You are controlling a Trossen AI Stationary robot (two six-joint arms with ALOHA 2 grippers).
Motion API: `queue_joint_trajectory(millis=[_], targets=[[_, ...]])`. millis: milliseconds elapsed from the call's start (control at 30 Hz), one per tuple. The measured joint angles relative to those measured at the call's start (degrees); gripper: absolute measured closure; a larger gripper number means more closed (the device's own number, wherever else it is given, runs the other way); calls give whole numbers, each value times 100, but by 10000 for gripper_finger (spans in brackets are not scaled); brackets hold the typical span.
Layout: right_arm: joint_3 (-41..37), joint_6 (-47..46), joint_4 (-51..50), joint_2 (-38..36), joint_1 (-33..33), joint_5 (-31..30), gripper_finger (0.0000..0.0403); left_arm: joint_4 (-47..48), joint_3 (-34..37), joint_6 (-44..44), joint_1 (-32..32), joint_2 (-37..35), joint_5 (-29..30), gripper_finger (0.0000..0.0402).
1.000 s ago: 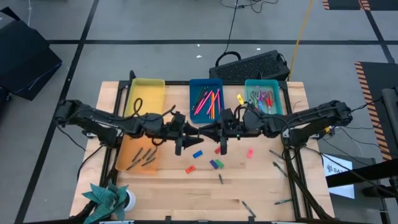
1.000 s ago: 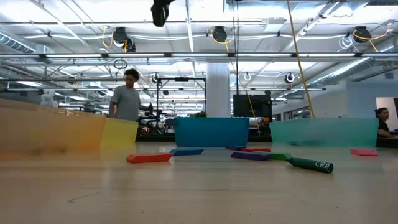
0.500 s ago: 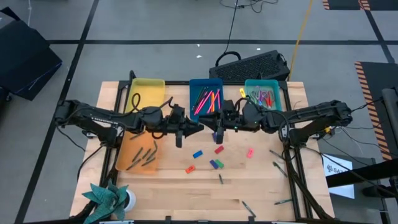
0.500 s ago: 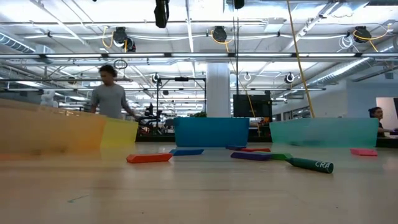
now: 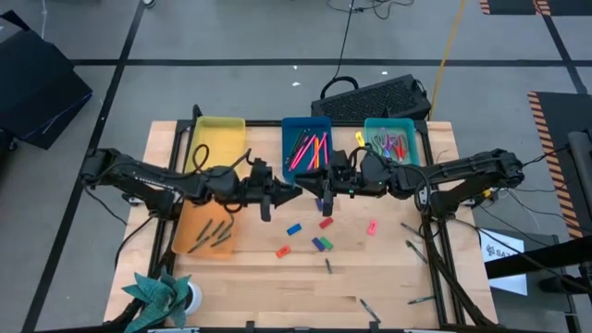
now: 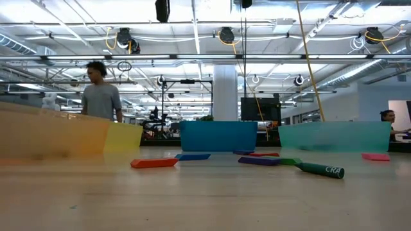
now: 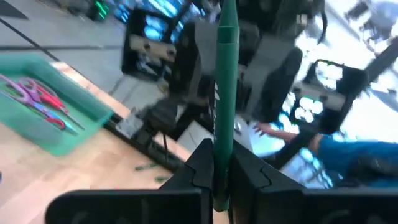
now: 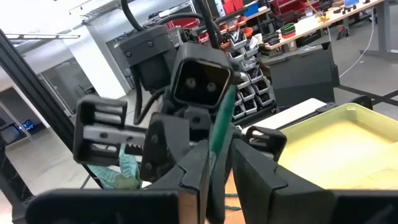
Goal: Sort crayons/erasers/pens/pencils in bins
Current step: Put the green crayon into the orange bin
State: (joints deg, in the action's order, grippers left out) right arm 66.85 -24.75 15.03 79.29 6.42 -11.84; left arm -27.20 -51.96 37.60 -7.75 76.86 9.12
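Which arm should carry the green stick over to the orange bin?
Probably the left. Only the left gripper pinches the green stick, and the orange bin lies on the left arm's side.

Pale wooden table (image 5: 388,277), translucent orange bin (image 5: 205,228)

Four bins: yellow (image 5: 218,139), blue (image 5: 306,128), teal (image 5: 370,139), orange (image 5: 190,242). Eight loose erasers: orange-red (image 5: 283,251), two blue (image 5: 294,228), red (image 5: 326,223), purple (image 5: 316,245), green (image 5: 325,243), pink (image 5: 372,227), yellow. About five dark sticks (image 5: 327,266) loose on the table (image 5: 277,296). One green stick (image 7: 225,74) held up. One case (image 5: 375,95). Two arms: left (image 5: 148,178), right (image 5: 462,174). Two people: one (image 6: 99,96), another (image 6: 392,123).
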Motion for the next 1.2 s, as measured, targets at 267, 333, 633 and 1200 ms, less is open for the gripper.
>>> queue_joint_trajectory(millis=[267,333,633,1200], targets=[[0,-1,-1,0,0,0,339,-171,0,20,-211,0,1244,377],[0,-1,-2,0,0,-1,339,-170,0,20,-238,0,1370,376],[2,-2,-11,0,0,-2,339,-291,0,-24,-397,0,1513,374],[2,-2,-2,0,0,-4,339,3306,0,1120,-484,-967,2070,380]])
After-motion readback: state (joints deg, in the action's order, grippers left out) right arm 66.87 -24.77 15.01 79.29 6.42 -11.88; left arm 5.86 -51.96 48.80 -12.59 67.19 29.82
